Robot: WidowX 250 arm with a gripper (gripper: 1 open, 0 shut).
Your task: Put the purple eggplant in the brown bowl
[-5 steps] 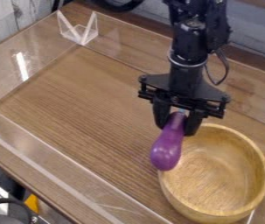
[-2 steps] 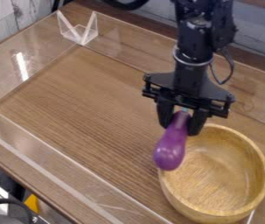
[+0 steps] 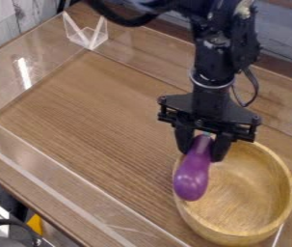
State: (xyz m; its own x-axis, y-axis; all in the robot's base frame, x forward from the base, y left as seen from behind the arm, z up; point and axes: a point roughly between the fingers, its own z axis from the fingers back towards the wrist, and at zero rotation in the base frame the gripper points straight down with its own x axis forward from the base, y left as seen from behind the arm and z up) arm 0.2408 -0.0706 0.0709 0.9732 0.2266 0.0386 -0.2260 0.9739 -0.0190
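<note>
The top of the purple eggplant (image 3: 195, 174) is between the black fingers of the end effector (image 3: 206, 147), and its upper end can be seen in the gap between them. The far top of the robot arm (image 3: 221, 48) is cut off by the upper edge of the picture, and a dark blurred shape crosses the top there which I cannot make out. The bottom left corner shows a small dark thing with a yellow spot, too cut off to name.

The end effector points downward and its fingers are clamped on the upper part of the eggplant. The eggplant hangs from it, nearly upright with a slight tilt, over the near left rim of the brown bowl (image 3: 277, 218). Its lower rounded end is in front of the rim; whether it touches the rim I cannot tell.

The eggplant is smooth and glossy, purple with a magenta tone, long in shape and wider at the bottom. The bowl is round, light brown wood with visible grain, with a thick rim and deep sides, and it is much larger than the eggplant. The counter (image 3: 84, 106) is brown wood with straight grain lines. Clear plastic walls (image 3: 33, 68) stand around it and reflect light.
</note>
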